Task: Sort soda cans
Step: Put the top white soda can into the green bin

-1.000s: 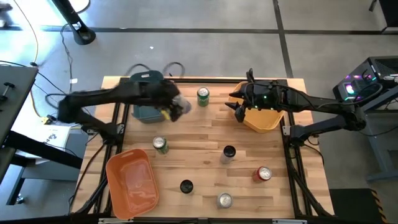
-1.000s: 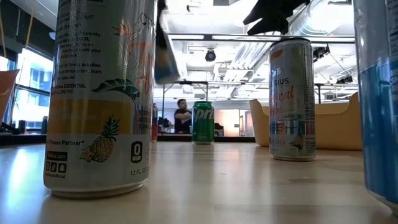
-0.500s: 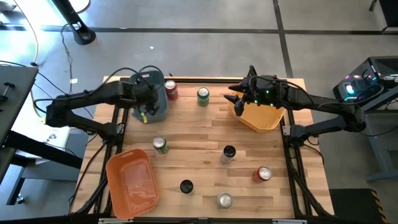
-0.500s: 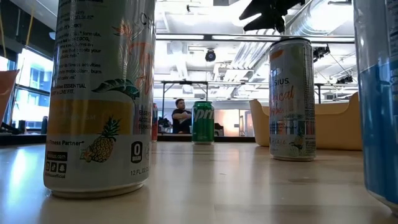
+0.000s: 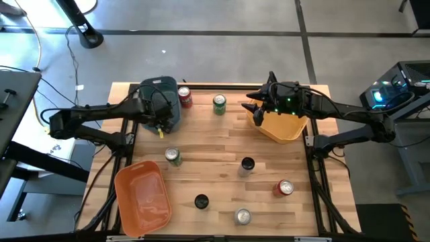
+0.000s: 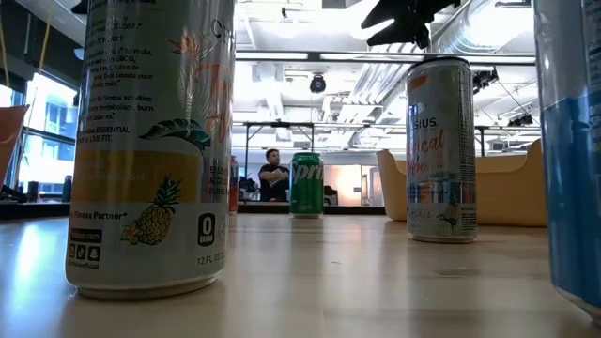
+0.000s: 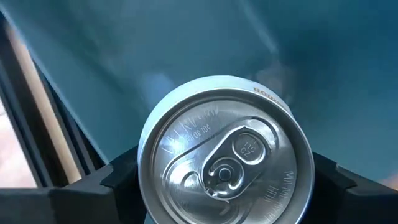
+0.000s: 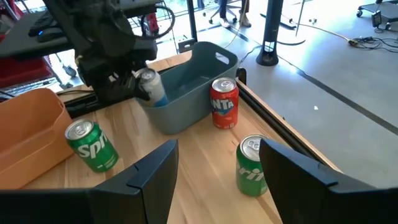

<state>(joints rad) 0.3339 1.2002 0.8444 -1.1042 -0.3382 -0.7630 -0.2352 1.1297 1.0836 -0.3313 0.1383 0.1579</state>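
My left gripper (image 5: pixel 160 124) is at the near end of the dark teal bin (image 5: pixel 161 94), shut on a silver soda can (image 7: pixel 227 158) whose top faces the wrist camera. My right gripper (image 5: pixel 254 107) hangs open and empty above the yellow bin's (image 5: pixel 287 128) left rim. Standing on the table are a red can (image 5: pixel 184 97) and a green can (image 5: pixel 219 103) at the far side, a green can (image 5: pixel 173 156), a black can (image 5: pixel 247 165), a red can (image 5: pixel 285 188), a black can (image 5: pixel 201 200) and a silver can (image 5: pixel 242 216). My left gripper pinches the silver can's side wall (image 7: pixel 146 186) between its two fingers (image 7: pixel 118 183), one on each side, just below the top. The fingers come from above, pointing steeply down. The can (image 8: pixel 151 87) hangs a little tilted, top up, lifted clear of the table at the bin's end.
An orange bin (image 5: pixel 142 195) lies at the near left corner. Black frame rails run along the table's left and right edges. The bare wood in the table's middle is free. In the low view, a person (image 6: pixel 274 176) sits far behind the table.
My left gripper has carried the silver can from the teal bin's right side a little to the left and down to the bin's near end, tipping over until it points steeply down. The red can beside the bin, hidden by the arm before, now shows.
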